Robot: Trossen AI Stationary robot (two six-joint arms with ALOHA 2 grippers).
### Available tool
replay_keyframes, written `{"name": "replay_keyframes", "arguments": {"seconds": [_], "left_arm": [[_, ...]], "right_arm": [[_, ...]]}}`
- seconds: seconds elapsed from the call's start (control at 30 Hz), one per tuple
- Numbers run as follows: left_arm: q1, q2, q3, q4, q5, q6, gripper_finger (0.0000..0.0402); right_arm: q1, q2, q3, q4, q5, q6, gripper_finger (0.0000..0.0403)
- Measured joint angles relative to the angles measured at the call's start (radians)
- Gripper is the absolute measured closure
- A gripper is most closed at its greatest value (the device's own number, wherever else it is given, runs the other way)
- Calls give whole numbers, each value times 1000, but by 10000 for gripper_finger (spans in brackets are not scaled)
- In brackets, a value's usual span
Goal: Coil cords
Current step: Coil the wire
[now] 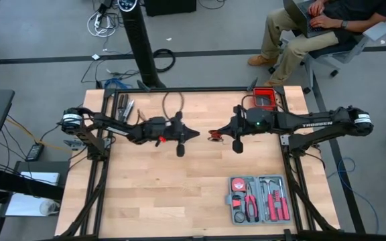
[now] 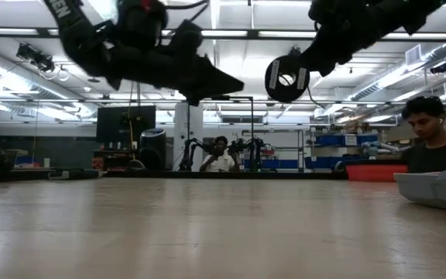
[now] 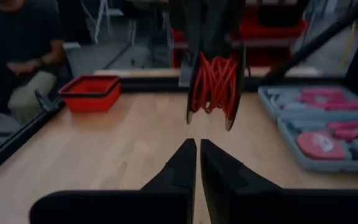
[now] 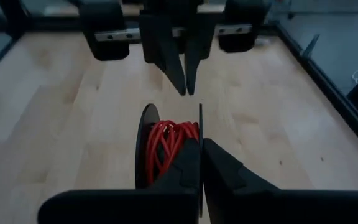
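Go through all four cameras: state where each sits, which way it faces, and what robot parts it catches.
High: overhead, facing down on the table, both arms.
Low: table height, facing the room; both arms overhead.
Left wrist: on the left arm, facing the right end effector holding the red cord.
Right wrist: on the right arm, facing the left end effector.
Shared: both wrist views show the cord.

Bright red cord [image 3: 215,84] on a black spool [image 3: 194,93] (pale wood table [image 1: 179,194]).
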Motion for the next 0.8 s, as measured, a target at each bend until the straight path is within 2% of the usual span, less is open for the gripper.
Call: {"name": "replay_keyframes", "arguments": {"seconds": [0.17,0.27,0.43,0.8], "left_arm": [[0,4,-122,234,-15,-17,375],[0,13,-141,249,-19,-48,375],[-4,63,-133,271,-14,-147,375],[-27,210,-76,347,-5,-179,375]], "right_arm": [[-2,-16,-156,318,3,8,402],[-8,20,-255,551,2,19,402],[-13,104,-353,823,2,53,402],[-13,259,-353,1059,34,31,402]]}}
